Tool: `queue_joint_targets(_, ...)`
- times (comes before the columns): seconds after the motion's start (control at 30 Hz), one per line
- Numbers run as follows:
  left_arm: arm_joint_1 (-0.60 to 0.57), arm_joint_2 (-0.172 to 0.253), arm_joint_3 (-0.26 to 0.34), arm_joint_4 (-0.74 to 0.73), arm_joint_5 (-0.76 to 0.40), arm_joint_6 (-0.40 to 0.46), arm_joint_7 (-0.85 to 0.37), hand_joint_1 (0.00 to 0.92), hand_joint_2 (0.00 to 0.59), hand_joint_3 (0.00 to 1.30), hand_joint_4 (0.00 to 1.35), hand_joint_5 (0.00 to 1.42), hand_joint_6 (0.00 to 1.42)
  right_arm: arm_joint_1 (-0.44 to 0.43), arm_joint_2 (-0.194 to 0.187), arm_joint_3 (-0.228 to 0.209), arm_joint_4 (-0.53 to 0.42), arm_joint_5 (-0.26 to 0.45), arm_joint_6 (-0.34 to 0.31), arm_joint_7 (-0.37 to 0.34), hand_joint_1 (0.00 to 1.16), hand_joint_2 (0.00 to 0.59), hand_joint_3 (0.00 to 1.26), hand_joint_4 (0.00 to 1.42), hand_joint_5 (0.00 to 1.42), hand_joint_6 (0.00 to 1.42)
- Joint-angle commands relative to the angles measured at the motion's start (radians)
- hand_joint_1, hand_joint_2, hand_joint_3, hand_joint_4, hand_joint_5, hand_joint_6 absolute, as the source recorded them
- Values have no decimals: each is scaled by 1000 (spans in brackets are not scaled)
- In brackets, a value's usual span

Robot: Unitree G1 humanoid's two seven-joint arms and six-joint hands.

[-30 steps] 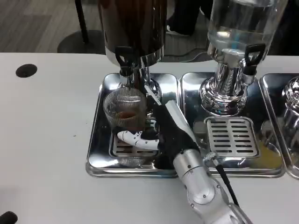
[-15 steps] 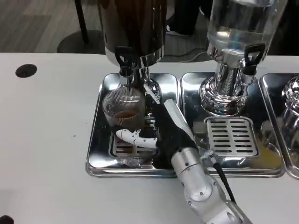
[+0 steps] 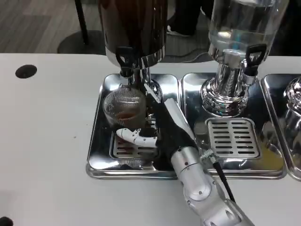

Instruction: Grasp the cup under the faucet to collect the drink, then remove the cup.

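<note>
- the cup [image 3: 124,109] is held up above the left tray's drip grate, right under the dark dispenser's faucet [image 3: 125,59], with a little brown drink at its bottom.
- the right hand [image 3: 157,129] is wrapped around the cup's right side, a white finger [image 3: 134,136] curling across the front just below it; it looks like a hold, though the contact behind the cup is hidden.
- compared with a second ago, the forearm has slid a bit toward the tray's back-left and the cup has edged slightly back with it; the drink level looks about the same.
- judgement: filling is barely begun, so lifting away is premature.
- the clear dispenser [image 3: 240,28] sits on the next tray [image 3: 270,162].
</note>
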Motion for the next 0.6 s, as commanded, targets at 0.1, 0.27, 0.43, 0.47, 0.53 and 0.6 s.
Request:
queue_joint_targets(0.1,-5,2,7,3,-12,2,6,0,45,0,0,0,0,-9,13,-4,8,6,-19,-8,857,189,68,136,128,5)
queue_joint_targets(0.27,-8,1,4,0,-10,4,5,0,45,0,0,0,0,1,9,-8,2,10,-22,-15,861,189,102,163,146,10)
queue_joint_targets(0.43,-8,0,3,-2,-8,4,3,0,45,0,0,0,0,8,7,-12,-7,13,-24,-18,861,189,120,173,156,10)
queue_joint_targets(0.47,-8,0,3,-3,-8,4,3,0,45,0,0,0,0,10,7,-13,-8,14,-24,-18,861,189,132,176,157,18)
queue_joint_targets(0.53,-7,-1,3,-3,-8,3,4,0,45,0,0,0,0,13,7,-13,-10,15,-24,-18,867,191,147,186,158,24)
queue_joint_targets(0.6,-6,-1,4,-2,-8,2,4,0,45,0,0,0,0,15,7,-14,-9,16,-26,-19,864,190,159,187,167,25)
